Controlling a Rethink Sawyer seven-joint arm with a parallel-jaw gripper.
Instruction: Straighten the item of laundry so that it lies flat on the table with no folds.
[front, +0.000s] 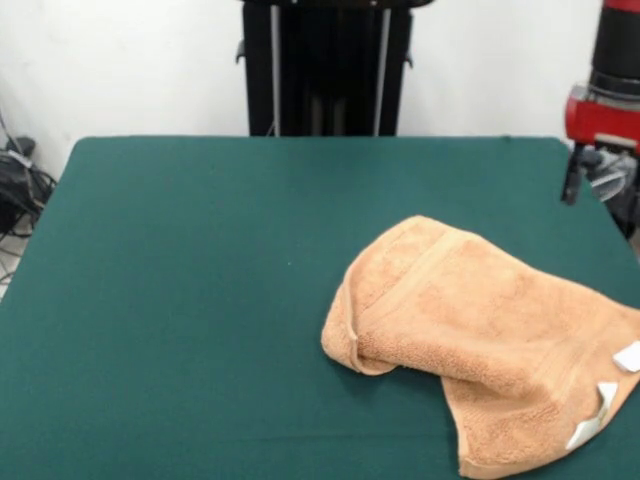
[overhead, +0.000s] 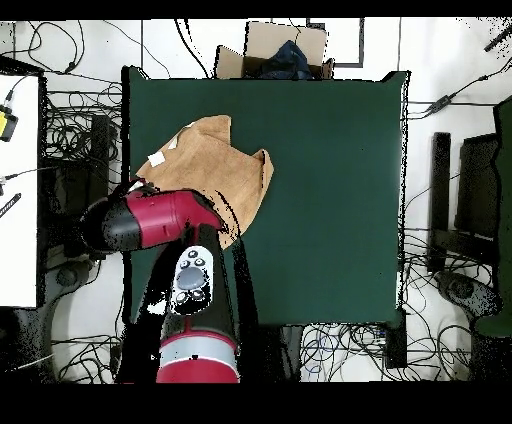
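You cannot tell how the jaws stand: the gripper (front: 578, 178) shows only as a dark piece under the red arm (front: 601, 112) at the front view's right edge, and from overhead the arm's red and black shell covers it. It hangs above the table (front: 200, 260) at its far right side, clear of the towel (front: 480, 330), which lies nearer the camera and slightly left of it. The towel is thick orange-tan terry, looped and soft, bunched into a rounded, doubled-over heap with one fold rolled under at its left end. A woven band runs along that edge. Small white tags (front: 600, 410) stick out at the right, near corner. The table top is flat dark green felt. Overhead, a cardboard box (overhead: 275, 52) beyond the table holds something dark
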